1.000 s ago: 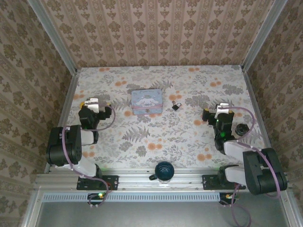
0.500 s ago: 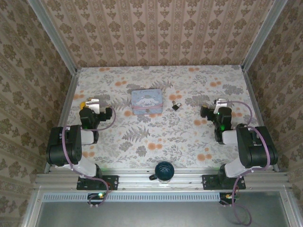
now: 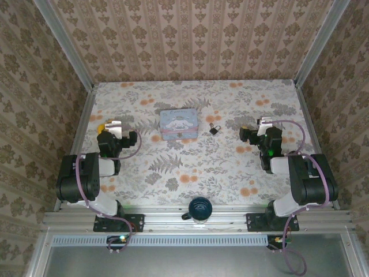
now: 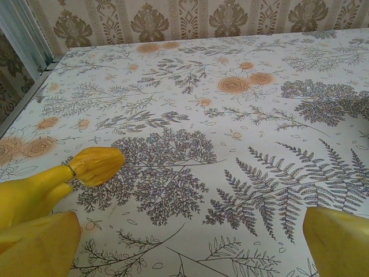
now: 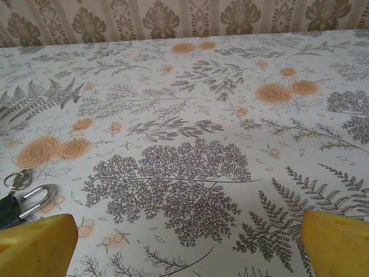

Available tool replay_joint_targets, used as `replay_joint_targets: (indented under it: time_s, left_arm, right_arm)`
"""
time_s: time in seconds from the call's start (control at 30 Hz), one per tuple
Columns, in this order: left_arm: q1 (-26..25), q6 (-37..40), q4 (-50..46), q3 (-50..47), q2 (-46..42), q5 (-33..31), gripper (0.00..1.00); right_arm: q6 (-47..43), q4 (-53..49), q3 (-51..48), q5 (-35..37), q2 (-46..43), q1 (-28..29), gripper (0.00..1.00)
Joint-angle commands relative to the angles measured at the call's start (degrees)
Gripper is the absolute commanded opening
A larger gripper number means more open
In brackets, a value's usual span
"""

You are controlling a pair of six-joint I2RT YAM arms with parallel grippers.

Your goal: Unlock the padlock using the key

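Two-arm rig over a floral table [image 3: 173,167], top and wrist views.

**Right arm** [image 3: 305,184]: against the frame one second earlier, its upper links stand folded closer in by the table's right edge. Its wrist has shifted a little toward the table's far edge and leftward, nearer the padlock.

**Left arm** [image 3: 78,179]: posture is practically unchanged near the table's left edge.

**Pale blue tin** [image 3: 180,124]: lies flat in the far half of the table, about midway between the left and right edges. Its position is as before.

**Dark mug** [image 3: 200,209]: sits at the near edge, between the two arm bases.

**Right hand** [image 5: 187,225]: spread wide. Its yellow fingers [image 5: 34,245] sit in the opposite lower corners of the wrist view, with bare table between them and nothing gripped.

**Left hand** [image 4: 187,225]: likewise spread and holding nothing. A yellow object with a fibrous tip [image 4: 92,165] lies just beside its left finger; whether the two touch cannot be told.

**Padlock** [image 3: 214,129]: has not moved. It lies just off the tin's right side, apart from it, between the tin and the right hand. In the right wrist view it lies flat at the lower left edge, just outside the left finger rather than between the fingers, with its metal shackle and a small ring showing.
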Motion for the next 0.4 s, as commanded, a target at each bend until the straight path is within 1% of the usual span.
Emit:
replay_joint_targets:
  time_s: [0.0, 0.37]
  left_arm:
    - [-0.4, 1.2, -1.6, 0.5, -0.5, -0.3, 1.0]
    - [-0.4, 0.9, -1.5, 0.3, -0.6, -1.0, 1.0]
  right_arm:
    - [-1.1, -0.4, 0.1, -0.8, 0.2, -0.2, 1.0]
    - [-1.1, -0.5, 0.2, -0.6, 0.2, -0.2, 1.0]
